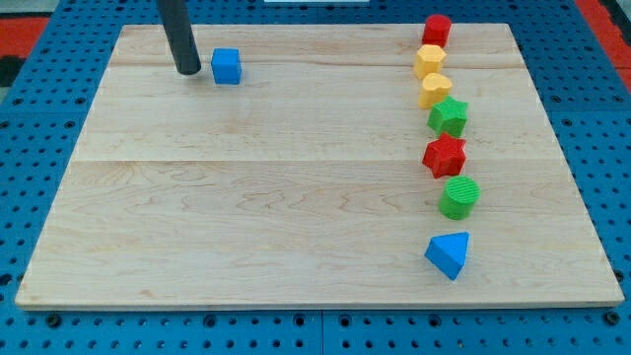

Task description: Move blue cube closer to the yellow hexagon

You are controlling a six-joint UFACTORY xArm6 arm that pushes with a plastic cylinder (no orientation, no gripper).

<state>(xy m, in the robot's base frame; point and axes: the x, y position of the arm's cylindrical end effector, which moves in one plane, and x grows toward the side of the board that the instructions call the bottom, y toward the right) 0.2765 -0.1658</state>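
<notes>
The blue cube (227, 66) sits near the top left of the wooden board (246, 197). My tip (187, 71) rests on the board just left of the cube, a small gap apart. The yellow hexagon (429, 61) lies far to the view's right, second from the top in a column of blocks.
The right-hand column runs from top to bottom: a red block (437, 29), the yellow hexagon, a second yellow block (435, 91), a green star (449, 116), a red star (445, 155), a green cylinder-like block (459, 197) and a blue triangular block (450, 254).
</notes>
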